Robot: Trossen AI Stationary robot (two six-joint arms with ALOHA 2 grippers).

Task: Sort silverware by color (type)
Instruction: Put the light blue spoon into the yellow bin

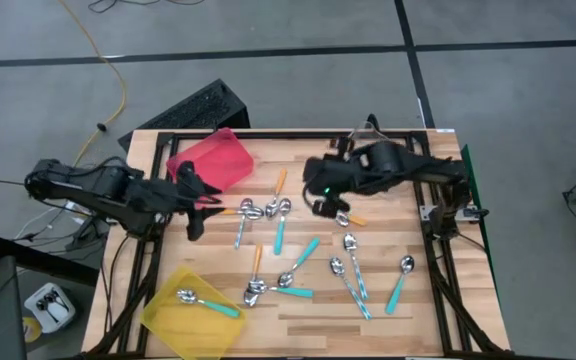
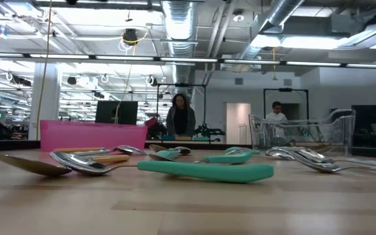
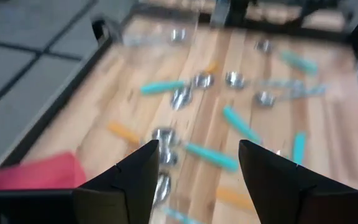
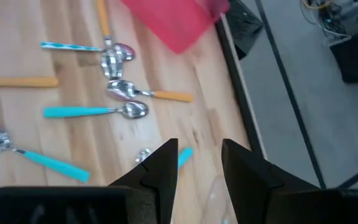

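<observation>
Several small spoons with metal bowls lie flat and scattered on the wooden table. A cluster with orange, teal and light blue handles lies between my two grippers. More teal ones and a light blue one lie nearer the near edge. One teal spoon rests in the yellow bin. My left gripper hovers open beside the red bin, left of the cluster. My right gripper hovers open over the table right of the cluster. Neither gripper shows in the low view.
The red bin stands tilted at the far left and the yellow bin at the near left corner. A clear bin stands at the far right. In the low view a teal handle lies closest. People stand in the room behind.
</observation>
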